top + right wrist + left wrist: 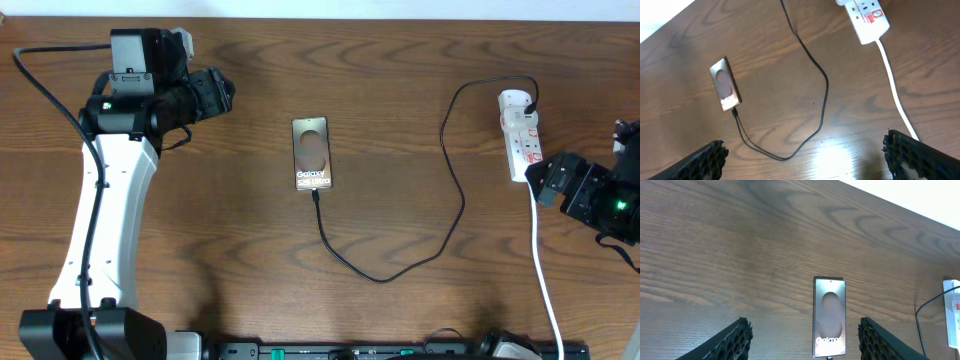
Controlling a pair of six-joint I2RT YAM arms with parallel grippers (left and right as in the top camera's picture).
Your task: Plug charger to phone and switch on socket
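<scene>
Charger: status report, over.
Left jaws, right jaws open, empty. Charger tip at phone, plug in power strip. Red switch state unclear. Nothing in the way.

The black charger (380, 281) runs from the flat-lying phone (311, 153) to the white socket (521, 135).

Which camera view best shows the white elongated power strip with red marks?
Overhead: the white power strip shows nearly whole, black plug at its far end. The right wrist view crops its top; the left wrist view catches only an edge sliver.
</scene>
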